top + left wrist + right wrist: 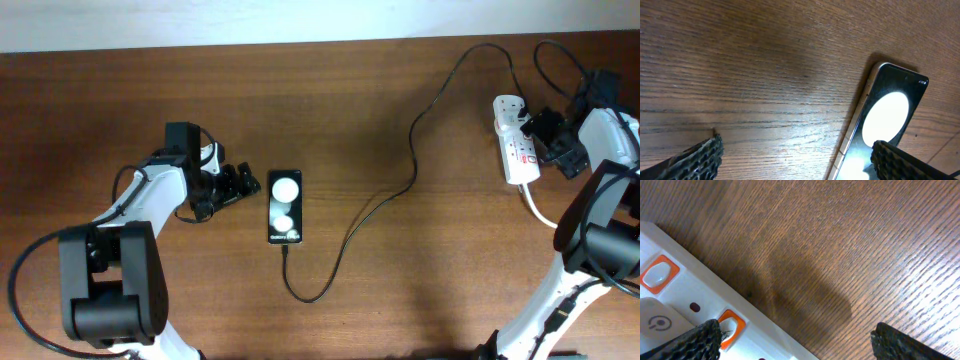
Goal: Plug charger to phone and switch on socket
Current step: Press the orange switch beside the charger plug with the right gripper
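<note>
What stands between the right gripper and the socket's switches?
Nothing visible. The open right gripper hangs at the edge of the socket, one fingertip over it beside an orange switch.

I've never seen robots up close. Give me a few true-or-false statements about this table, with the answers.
1. The phone lies face up, showing two white blobs. True.
2. The left fingers grip the phone. False: they stand open beside it, holding nothing.
3. The socket lies right next to the phone. False: it lies far across the table, by the right fingers.
4. A black cable runs from the socket to the phone's bottom edge. True.
</note>
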Action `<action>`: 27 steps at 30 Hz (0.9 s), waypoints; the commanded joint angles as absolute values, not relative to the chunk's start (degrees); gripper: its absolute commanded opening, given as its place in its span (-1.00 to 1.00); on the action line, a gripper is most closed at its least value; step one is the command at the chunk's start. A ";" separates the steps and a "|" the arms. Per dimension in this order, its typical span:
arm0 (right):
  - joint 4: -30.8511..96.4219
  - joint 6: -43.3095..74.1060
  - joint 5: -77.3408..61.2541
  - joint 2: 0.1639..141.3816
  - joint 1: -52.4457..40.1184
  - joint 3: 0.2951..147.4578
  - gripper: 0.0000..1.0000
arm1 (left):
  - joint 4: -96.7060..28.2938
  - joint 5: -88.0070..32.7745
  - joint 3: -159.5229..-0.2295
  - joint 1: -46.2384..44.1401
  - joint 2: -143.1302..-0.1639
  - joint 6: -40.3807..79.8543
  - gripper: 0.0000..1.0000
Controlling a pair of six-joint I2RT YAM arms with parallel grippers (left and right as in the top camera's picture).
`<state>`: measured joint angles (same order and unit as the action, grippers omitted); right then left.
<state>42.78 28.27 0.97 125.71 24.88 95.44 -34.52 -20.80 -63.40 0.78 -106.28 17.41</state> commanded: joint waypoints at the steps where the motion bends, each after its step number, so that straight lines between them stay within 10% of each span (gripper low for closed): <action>1: 45.28 26.15 -2.81 131.37 22.04 93.14 0.97 | -34.79 -18.13 -61.91 1.19 -107.94 17.32 0.99; 27: 52.93 7.75 -2.37 131.41 24.08 95.15 0.97 | -34.79 -18.13 -61.91 1.19 -107.94 17.32 0.98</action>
